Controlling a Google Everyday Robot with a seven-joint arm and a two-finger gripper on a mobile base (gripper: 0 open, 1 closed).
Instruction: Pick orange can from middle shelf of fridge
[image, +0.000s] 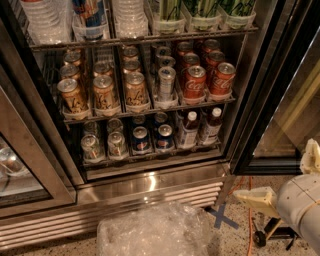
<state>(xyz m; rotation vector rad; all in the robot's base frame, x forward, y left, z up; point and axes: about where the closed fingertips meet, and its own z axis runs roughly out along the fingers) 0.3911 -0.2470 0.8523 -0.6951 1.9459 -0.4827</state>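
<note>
The fridge (150, 186) stands with its glass door (272, 107) swung wide to the right, its wire racks fully stocked. On the middle shelf (150, 111), three lanes at the left hold orange cans running front to back. The orange can (104, 92) at the head of the centre lane stands upright just behind the front rail, flanked by like cans on either side. To their right stand a lane of slim silver cans (166, 83) and two lanes of red cola cans (195, 82). Water bottles (44, 20) and green tubs (202, 11) fill the rack above; blue cans (141, 140) and small bottles (189, 128) sit on the rack below. The robot's gripper (255, 196) hangs low at the lower right, near the floor and well apart from the shelf, touching nothing; it is fully open. A crumpled plastic bundle (155, 234) lies before the base grille, beside a blue tape cross (223, 218).
</note>
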